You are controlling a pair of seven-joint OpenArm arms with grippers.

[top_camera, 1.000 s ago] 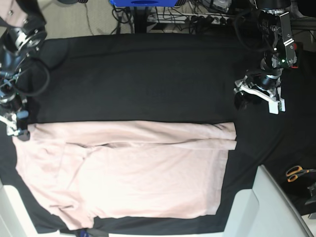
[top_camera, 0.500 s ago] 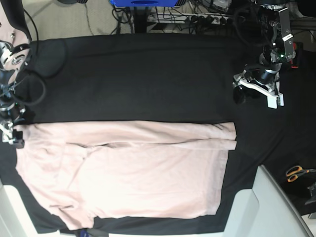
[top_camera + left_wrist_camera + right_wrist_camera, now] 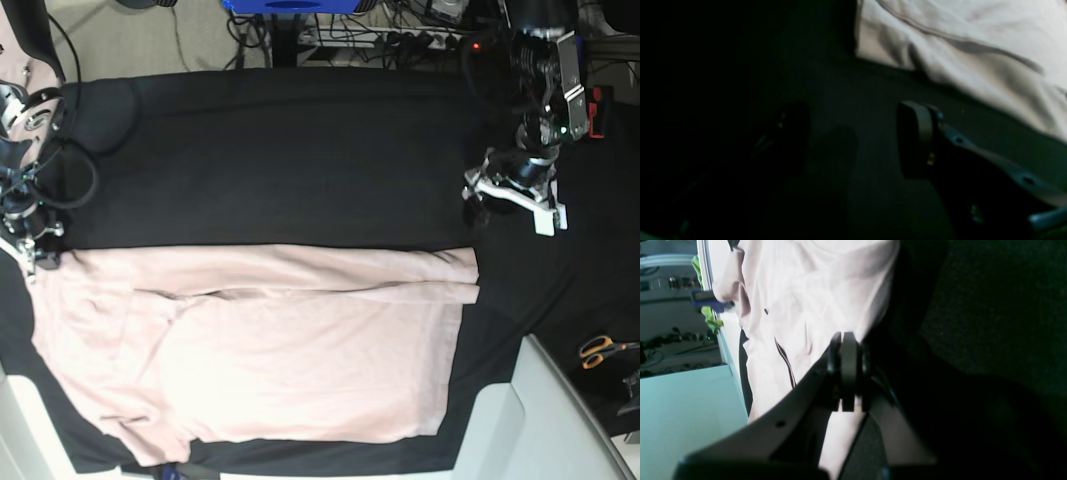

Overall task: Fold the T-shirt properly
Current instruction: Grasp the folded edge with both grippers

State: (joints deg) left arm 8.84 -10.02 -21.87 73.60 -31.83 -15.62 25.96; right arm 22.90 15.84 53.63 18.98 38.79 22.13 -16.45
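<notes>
The pale pink T-shirt (image 3: 260, 350) lies flat on the black tablecloth (image 3: 280, 150), folded lengthwise, across the near half of the table. My right gripper (image 3: 30, 250) is shut at the shirt's far left corner. In the right wrist view its pads (image 3: 848, 371) are pressed together over the shirt's edge (image 3: 806, 290), with no fabric visible between them. My left gripper (image 3: 510, 205) is open above the black cloth, just beyond the shirt's far right corner. In the left wrist view (image 3: 853, 140) the jaws stand wide apart, with the shirt (image 3: 973, 50) ahead of them.
Orange-handled scissors (image 3: 603, 350) lie at the right edge. A white surface (image 3: 545, 420) borders the table at the front right. Cables and a blue object (image 3: 290, 5) sit behind the far edge.
My left gripper has shifted slightly left, toward the shirt's far right corner. My right gripper has moved a little along the shirt's left corner. The shirt lies as before.
</notes>
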